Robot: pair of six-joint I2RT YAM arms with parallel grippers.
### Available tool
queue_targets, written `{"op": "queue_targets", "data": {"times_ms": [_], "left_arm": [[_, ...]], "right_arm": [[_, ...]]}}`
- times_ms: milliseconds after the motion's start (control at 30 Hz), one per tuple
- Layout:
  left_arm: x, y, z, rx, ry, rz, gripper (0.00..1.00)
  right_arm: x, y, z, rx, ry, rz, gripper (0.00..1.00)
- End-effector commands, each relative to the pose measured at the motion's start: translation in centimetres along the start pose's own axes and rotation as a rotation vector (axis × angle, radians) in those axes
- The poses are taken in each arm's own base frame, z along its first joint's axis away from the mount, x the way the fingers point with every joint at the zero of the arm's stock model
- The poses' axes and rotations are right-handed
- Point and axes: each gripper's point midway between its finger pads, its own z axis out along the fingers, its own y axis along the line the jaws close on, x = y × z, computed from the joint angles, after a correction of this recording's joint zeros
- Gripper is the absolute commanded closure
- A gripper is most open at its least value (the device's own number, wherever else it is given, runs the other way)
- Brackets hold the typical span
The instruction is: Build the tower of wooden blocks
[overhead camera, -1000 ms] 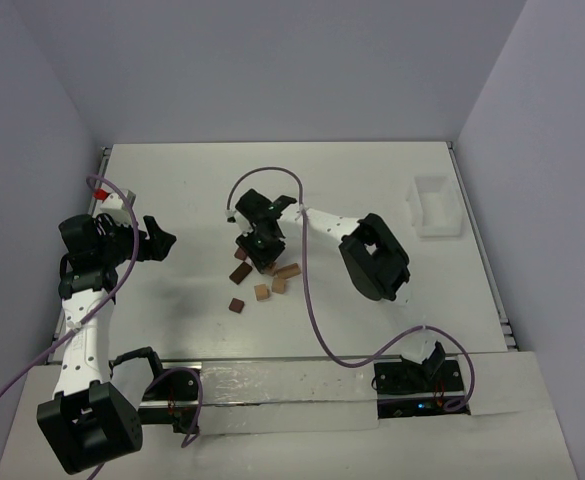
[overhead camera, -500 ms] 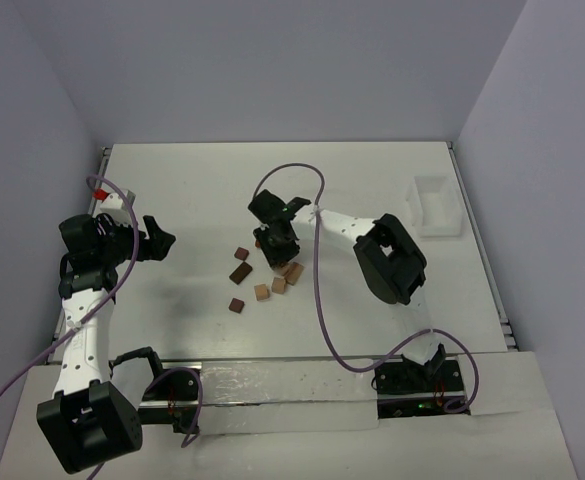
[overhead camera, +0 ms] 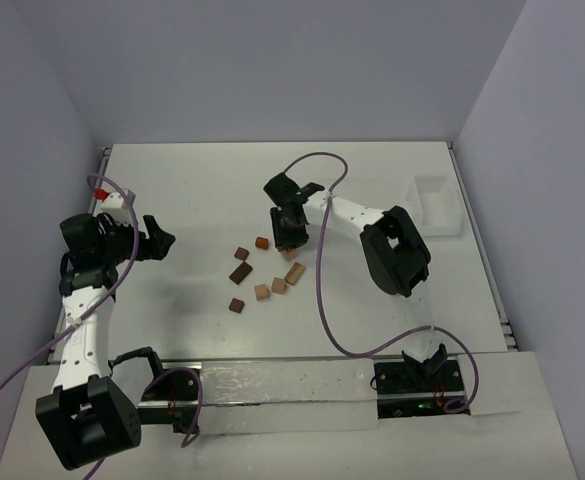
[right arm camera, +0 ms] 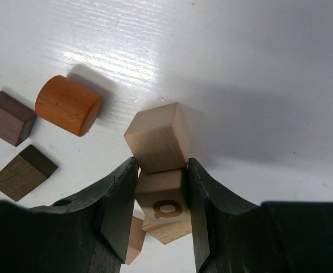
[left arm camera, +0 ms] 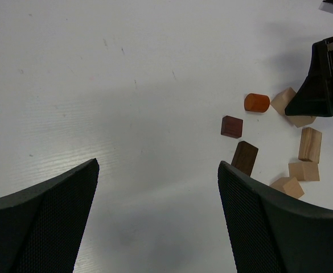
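Note:
My right gripper (right arm camera: 162,165) is shut on a light tan wood block (right arm camera: 161,196) with a burnt-in letter. That block's far end meets a second tan cube (right arm camera: 157,139); I cannot tell whether it rests on it. In the top view this gripper (overhead camera: 290,228) sits just above the scatter of blocks. Loose on the table lie an orange cylinder (overhead camera: 262,242), dark brown blocks (overhead camera: 240,272) and tan blocks (overhead camera: 279,285). No tower is in view. At the left, my left gripper (overhead camera: 157,240) stands open and empty (left arm camera: 157,166), well away from the blocks.
A clear plastic box (overhead camera: 434,205) stands at the table's right edge. Purple cables arc over both arms. Walls close in the table at the back and on both sides.
My right gripper has travelled up and to the right with the tan block, uncovering the orange cylinder. The left arm has stayed where it was.

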Motion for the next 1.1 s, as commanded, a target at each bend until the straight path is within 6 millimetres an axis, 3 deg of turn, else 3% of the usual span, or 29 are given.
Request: {"op": "queue_targets", "data": {"times_ms": [0,400,600,667,767,867,967,1067], "left_arm": [[-0.9,0.5,0.2,-0.009,-0.034,0.012,0.09],[-0.9,0.5,0.3,-0.01,-0.031,0.01,0.09],[-0.8,0.5,0.3,-0.009,-0.029,0.008,0.09],[-0.8,0.6,0.3,-0.013,-0.028,0.008,0.08],[-0.8,0.6,0.3,-0.013,-0.029,0.007,0.09],[-0.9,0.6,0.3,-0.014,-0.029,0.006,0.08],[-0.8,0.6,0.3,-0.013,-0.027,0.006,0.08],[-0.8,0.6,0.3,-0.011,-0.028,0.01,0.08]], "right_arm": [[-0.5,1.5,0.1,-0.04,0.004,0.043,1.0],[-0.4,1.1,2.0,-0.01,0.035,0.083,0.93],[-0.2,0.9,2.5,-0.021,0.055,0.094,0.69],[-0.1,0.9,2.6,-0.025,0.059,0.097,0.47],[0.1,1.2,2.6,-0.035,0.067,0.097,0.32],[0.2,1.4,2.6,-0.05,0.074,0.094,0.1],[0.0,1.8,2.2,-0.08,0.073,0.072,0.0],[-0.9,2.4,0.5,-0.126,0.031,-0.021,0.0]]}}
